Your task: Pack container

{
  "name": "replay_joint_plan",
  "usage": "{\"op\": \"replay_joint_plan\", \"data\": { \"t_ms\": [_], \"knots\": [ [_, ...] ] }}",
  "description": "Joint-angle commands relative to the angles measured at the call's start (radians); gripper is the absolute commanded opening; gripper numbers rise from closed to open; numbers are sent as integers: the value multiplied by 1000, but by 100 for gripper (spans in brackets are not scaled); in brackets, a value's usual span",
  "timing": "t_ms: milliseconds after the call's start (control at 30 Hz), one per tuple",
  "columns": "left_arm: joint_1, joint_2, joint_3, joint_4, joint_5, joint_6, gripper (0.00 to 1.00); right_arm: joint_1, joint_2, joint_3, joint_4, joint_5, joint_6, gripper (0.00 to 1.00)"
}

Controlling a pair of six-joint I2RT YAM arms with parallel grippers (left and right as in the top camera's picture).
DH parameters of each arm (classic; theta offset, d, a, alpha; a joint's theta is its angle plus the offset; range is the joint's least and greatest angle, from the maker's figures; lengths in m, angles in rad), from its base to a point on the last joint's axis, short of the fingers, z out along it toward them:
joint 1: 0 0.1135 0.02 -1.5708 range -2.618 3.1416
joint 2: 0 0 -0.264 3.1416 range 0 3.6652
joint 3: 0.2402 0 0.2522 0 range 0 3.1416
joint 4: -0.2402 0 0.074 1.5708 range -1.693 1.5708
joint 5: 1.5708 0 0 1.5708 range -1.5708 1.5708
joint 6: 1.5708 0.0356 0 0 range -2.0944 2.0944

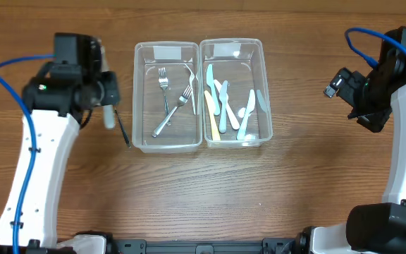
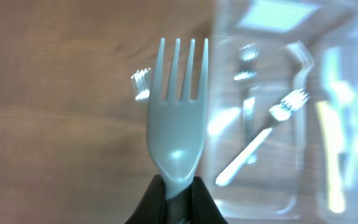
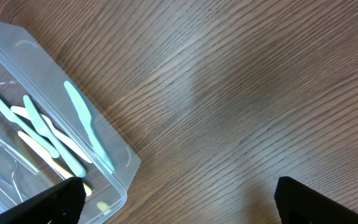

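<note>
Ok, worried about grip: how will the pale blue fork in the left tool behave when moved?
The pale blue fork looks thin plastic: probably light, slightly bendy. Glossy, so it may slip or pivot where the left tool pinches its neck.

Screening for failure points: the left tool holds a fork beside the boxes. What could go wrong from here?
The left tool pinches the fork only at a narrow spot below its head, so it might swivel or slip. The fork hangs outside the fork box, near its left wall, and could catch the rim. It might also land in the knife box.
</note>
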Motion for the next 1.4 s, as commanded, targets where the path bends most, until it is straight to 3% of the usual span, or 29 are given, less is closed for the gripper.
{"op": "replay_joint_plan", "data": {
  "t_ms": [0, 200, 567, 600, 700, 733, 833, 900, 1033, 1167, 1367],
  "knots": [
    [-79, 37, 0, 81, 22, 20, 4, 2, -2, -3, 2, 1, 2, 100],
    [-129, 185, 1, 244, 104, 13, 4, 2, -2, -3, 4, 1, 1, 100],
    [-135, 439, 1, 267, 235, -7, 5, 2, -2, -3, 2, 1, 1, 100],
    [-135, 437, 5, 261, 237, -7, 9, 2, -2, -3, 2, 1, 1, 100],
    [-129, 408, 58, 190, 239, -6, 43, 2, -2, -3, 2, 1, 1, 100],
    [-126, 396, 83, 157, 238, 0, 50, 2, -2, -3, 2, 1, 1, 100],
    [-104, 352, 175, 42, 177, 5, 61, 2, -2, -3, 2, 1, 1, 100],
    [-84, 326, 219, -13, 117, 4, 73, 2, -2, -3, 2, 1, 1, 100],
    [-6, 274, 270, -118, -18, -51, 78, 2, -2, -3, 2, 1, 1, 100],
    [106, 275, 254, -170, -37, -153, 78, 2, -2, -3, 3, 1, 1, 100],
    [195, 330, 106, -41, 23, -195, 76, 2, -2, -3, 4, 1, 1, 100]
  ]
}}
